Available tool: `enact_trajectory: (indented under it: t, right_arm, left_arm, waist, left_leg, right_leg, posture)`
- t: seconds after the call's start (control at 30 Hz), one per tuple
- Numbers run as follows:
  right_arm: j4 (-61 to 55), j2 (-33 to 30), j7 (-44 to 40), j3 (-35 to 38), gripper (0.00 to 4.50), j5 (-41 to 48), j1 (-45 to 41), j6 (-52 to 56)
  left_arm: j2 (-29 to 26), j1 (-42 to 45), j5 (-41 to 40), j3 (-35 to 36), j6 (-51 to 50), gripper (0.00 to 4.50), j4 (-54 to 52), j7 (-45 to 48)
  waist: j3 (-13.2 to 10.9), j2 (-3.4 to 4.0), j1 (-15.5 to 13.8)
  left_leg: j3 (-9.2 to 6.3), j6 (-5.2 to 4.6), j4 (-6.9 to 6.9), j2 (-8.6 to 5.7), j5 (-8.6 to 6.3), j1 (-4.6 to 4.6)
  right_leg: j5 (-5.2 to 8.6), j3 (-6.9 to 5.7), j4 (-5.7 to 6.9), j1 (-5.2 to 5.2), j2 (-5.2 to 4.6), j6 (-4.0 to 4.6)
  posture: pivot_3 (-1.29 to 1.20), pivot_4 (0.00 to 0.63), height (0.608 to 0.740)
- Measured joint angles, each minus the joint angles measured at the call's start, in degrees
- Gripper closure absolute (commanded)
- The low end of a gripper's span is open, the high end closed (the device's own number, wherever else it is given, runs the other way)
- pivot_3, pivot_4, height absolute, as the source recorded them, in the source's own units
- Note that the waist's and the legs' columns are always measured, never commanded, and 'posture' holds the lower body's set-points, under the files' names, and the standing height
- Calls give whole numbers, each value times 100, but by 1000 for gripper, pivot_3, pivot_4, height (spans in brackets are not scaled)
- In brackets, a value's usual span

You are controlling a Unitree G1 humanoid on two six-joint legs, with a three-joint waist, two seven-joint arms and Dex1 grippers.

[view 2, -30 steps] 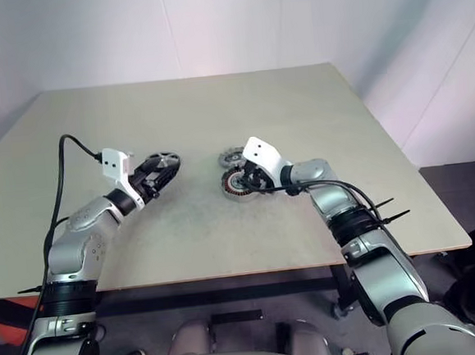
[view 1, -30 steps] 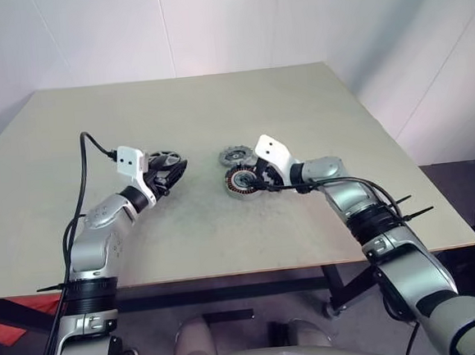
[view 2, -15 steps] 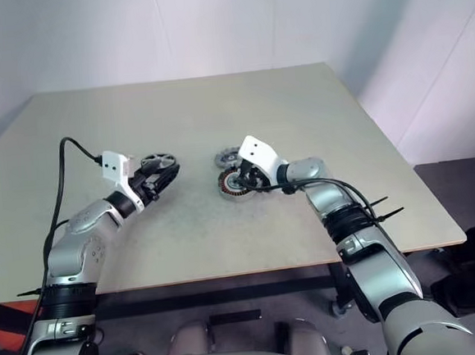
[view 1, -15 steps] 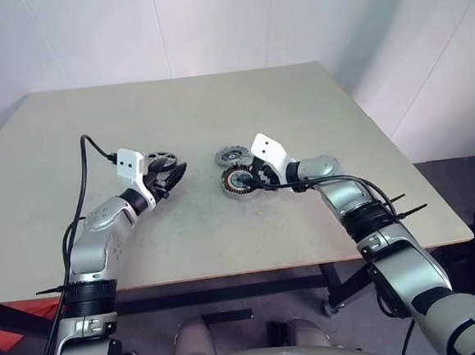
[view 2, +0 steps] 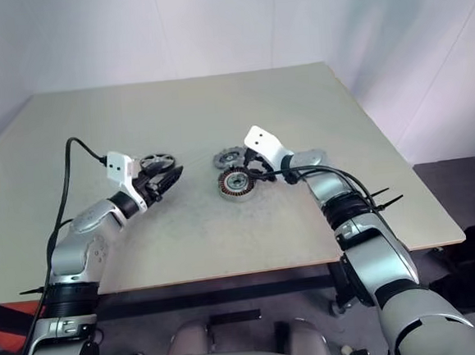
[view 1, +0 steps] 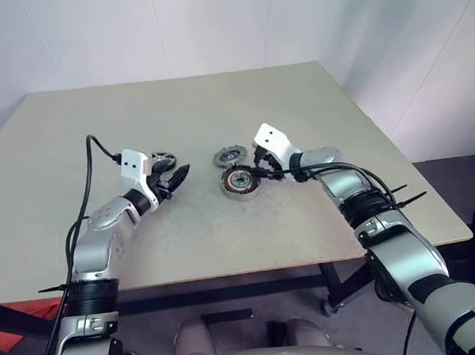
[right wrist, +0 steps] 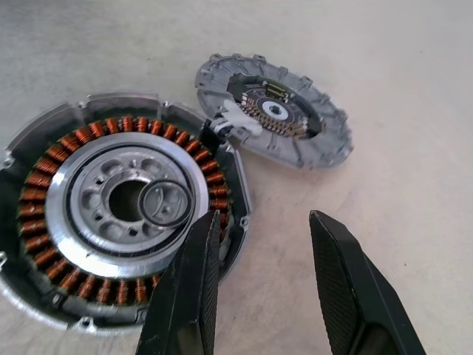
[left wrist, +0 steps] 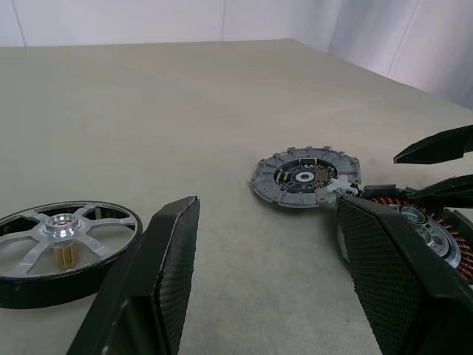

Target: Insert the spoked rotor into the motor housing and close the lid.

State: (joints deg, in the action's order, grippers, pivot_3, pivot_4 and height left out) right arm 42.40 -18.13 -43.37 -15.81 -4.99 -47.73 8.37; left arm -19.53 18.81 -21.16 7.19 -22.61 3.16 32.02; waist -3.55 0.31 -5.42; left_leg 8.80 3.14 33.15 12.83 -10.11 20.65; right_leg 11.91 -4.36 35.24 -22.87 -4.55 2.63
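Spoked rotor (left wrist: 63, 240) lies flat on the beige worktop (view 1: 215, 105), on the robot's left side, black rim, silver spokes and hub facing up. Motor housing (right wrist: 118, 203) sits near the middle of the worktop, well apart from the rotor; copper-red windings ring a grey hub, and a thin black ring rests loose off-centre on the hub. Lid (right wrist: 284, 111), grey with notched edge, lies flat just behind the housing, its edge touching or nearly touching the housing's rim; cannot tell which. Left gripper (view 1: 176, 179) hangs just above the worktop close beside the rotor, on the side nearer the robot; jaws spread fairly wide, nothing between them, one finger (left wrist: 159, 274) next to the rotor's rim but apart from it. Right gripper (right wrist: 262, 285) angled down at the housing's right edge, jaws partly parted and empty, one finger (right wrist: 188, 288) over the housing's rim, the other over bare worktop.
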Motion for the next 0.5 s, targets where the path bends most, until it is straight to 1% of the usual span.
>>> enact_trajectory:
  t: [0.1, 0.3, 0.5]
  right_arm:
    - [189, 29, 56, 1, 2390, -22, -37, -155]
    - [194, 52, 64, 1, 2390, -32, -36, -189]
    - [-224, 84, 35, -1, 2390, -33, 84, -68]
  left_arm:
    - [-17, 10, 7, -2, 13, 1385, 29, 0]
    - [-27, 10, 17, -9, 21, 1385, 43, 1]
    - [-35, 14, 27, -10, 40, 1385, 55, 1]
  waist:
    - [0, 0, -6]
    - [0, 0, -4]
    - [0, 0, -5]
  left_leg:
    - [0, 0, 2, 0, 0, 1]
    - [0, 0, 3, 0, 0, 1]
    - [0, 0, 3, 0, 0, 2]
  right_leg:
    - [0, 0, 1, 1, -1, 0]
    - [0, 0, 2, 0, 0, 0]
    - [0, 0, 2, 0, 0, 0]
  posture:
    - [0, 0, 740]
    - [0, 0, 740]
    - [0, 0, 740]
